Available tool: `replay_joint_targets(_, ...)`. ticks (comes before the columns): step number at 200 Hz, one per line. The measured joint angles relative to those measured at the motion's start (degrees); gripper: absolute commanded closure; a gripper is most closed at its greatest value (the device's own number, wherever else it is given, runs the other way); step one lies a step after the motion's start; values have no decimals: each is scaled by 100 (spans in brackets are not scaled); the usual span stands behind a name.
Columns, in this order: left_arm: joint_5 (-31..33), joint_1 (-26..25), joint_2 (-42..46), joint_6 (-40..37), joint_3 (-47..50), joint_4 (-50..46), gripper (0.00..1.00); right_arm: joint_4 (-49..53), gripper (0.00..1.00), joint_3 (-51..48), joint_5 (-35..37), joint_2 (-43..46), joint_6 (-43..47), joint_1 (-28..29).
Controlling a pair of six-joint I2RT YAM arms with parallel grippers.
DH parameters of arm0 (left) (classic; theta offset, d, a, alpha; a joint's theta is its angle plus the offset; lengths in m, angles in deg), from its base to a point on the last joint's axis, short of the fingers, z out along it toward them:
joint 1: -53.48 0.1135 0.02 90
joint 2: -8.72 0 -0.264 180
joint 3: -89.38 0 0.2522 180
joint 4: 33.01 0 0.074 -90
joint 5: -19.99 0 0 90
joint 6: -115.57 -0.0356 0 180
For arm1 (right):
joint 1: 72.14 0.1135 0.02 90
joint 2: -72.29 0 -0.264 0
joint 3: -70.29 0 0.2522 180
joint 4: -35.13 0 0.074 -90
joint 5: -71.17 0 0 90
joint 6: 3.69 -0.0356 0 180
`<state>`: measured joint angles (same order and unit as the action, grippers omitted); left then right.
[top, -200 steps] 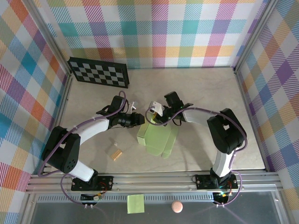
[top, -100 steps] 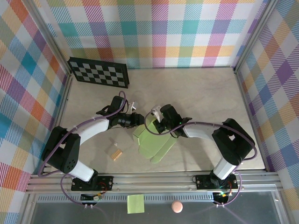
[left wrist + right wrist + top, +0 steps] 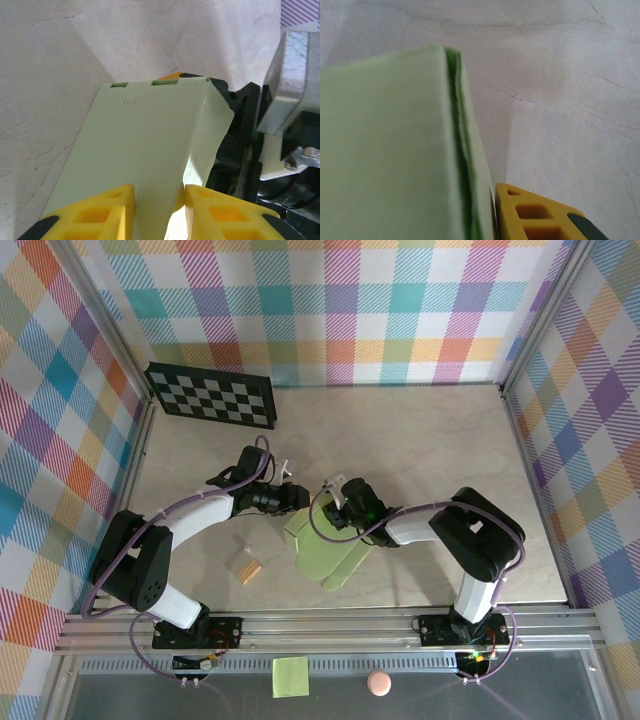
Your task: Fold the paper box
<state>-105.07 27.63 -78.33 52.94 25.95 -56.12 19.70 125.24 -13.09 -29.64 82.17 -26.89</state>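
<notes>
"Paper box [image 3: 325,545]: where is it on the tabletop [image 3: 430,440]?"

"Between the two grippers. It is a pale green sleeve with its far end at their fingertips."

"The left gripper [image 3: 298,500]?"

"Part open at the box. Its wrist view shows yellow fingers [image 3: 100,210] apart over the card."

"The right gripper [image 3: 338,518]?"

"Against the box's far edge, with one finger [image 3: 540,215] beside the card. Its grip cannot be told."

"Anything smaller?"

"A tan block [image 3: 248,568], on the base side of the left gripper and apart from the box."

Beyond the paper box [image 3: 325,550] the far table [image 3: 420,430] lies open — the chessboard [image 3: 210,395] crowds its left corner.
</notes>
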Motion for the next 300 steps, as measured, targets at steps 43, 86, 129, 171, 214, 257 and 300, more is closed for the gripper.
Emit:
replay_joint_targets(43,-9,0,-22,-20,-20,28,69,-396,94,7,125,-243,-66,4)
replay_joint_targets(86,22,-50,-39,-61,-68,70,67,-509,100,11,433,-297,-238,85)
replay_joint_targets(129,251,-103,55,-197,-74,-74,55,-356,74,76,321,-289,-282,92)
replay_joint_targets(171,723,-291,214,-472,-389,-1062,42,238,58,-114,-168,411,-315,-13)
replay_joint_targets(214,1165,-297,234,-754,-1145,-1729,37,828,53,-619,-476,1478,-398,-304)
replay_joint_targets(257,1937,-702,-269,-1003,-2205,-2487,28,1403,53,-1110,-514,2634,-535,-761)
replay_joint_targets(300,2625,-1209,-1222,-1244,-3174,-3250,17,1860,52,-1158,-472,3499,-442,-1086)
